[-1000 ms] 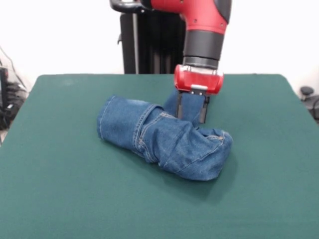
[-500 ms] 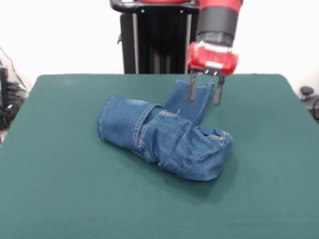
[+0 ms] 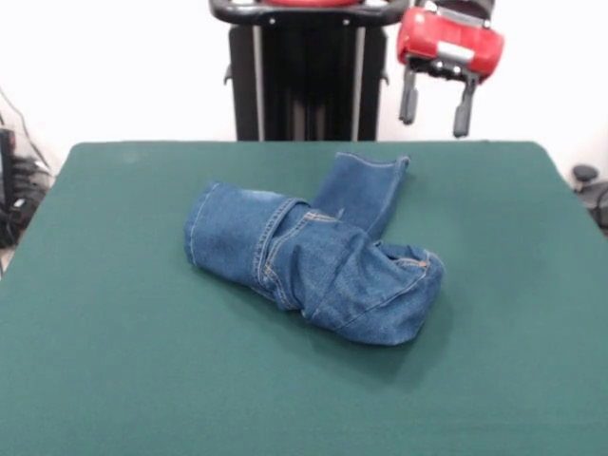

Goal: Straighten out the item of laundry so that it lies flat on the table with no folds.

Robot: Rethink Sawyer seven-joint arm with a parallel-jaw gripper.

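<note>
Jeans [image 3: 313,261] bunched mid-table, below and left of gripper; left leg rolled into thick tube, hem facing left; waist part folded over in lumpy mound at right front; other leg sticks out toward far side, hem end almost under gripper; gripper [image 3: 436,102] raised clear above table [image 3: 104,361] far edge, fingers apart, nothing between them, not touching denim.

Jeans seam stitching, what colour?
Orange-tan, on the crumpled blue denim jeans; the front view shows it.
</note>
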